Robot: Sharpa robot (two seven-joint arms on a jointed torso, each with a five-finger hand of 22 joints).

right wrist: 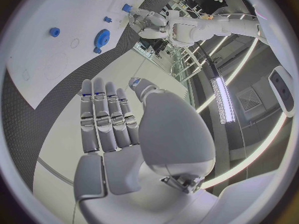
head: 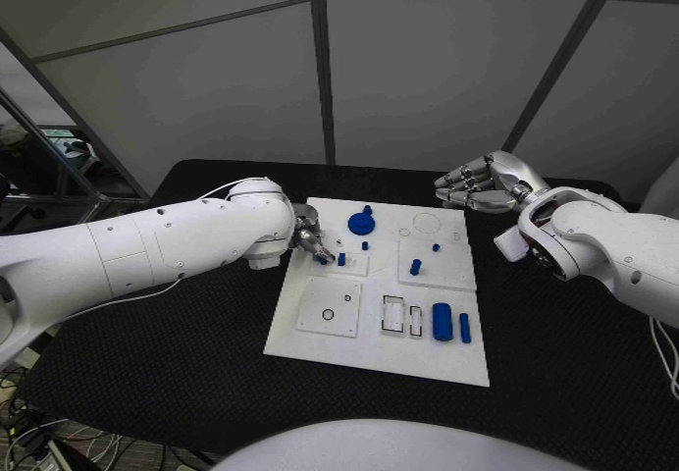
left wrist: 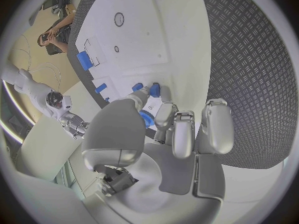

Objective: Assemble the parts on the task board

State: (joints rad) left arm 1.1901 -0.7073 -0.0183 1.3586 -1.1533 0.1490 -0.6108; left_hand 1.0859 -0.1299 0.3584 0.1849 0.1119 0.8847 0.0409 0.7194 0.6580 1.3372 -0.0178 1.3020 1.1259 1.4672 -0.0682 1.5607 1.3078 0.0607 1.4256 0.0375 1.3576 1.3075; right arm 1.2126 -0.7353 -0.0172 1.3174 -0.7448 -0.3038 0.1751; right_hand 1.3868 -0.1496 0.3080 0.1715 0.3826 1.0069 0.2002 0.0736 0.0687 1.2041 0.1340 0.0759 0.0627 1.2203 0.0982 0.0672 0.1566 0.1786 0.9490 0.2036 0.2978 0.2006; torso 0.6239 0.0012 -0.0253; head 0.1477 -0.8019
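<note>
The white task board (head: 382,339) lies mid-table. My left hand (head: 311,245) is low over its back left part, thumb and a finger pinching a small blue peg (head: 341,259) that stands at a square inset; the left wrist view shows the peg (left wrist: 154,89) at the fingertips (left wrist: 166,112) of that hand (left wrist: 174,129). A blue gear (head: 362,223) sits just behind. My right hand (head: 481,184) hovers above the board's back right corner, holding nothing; its fingers (right wrist: 106,119) lie straight and side by side, thumb apart.
Two blue cylinders (head: 442,321) lie at the board's front right beside rectangular slots (head: 394,312). Small blue pegs (head: 416,265) stand mid-board. A square inset with a ring (head: 330,312) is at the front left. Black matting (head: 170,353) surrounds the board.
</note>
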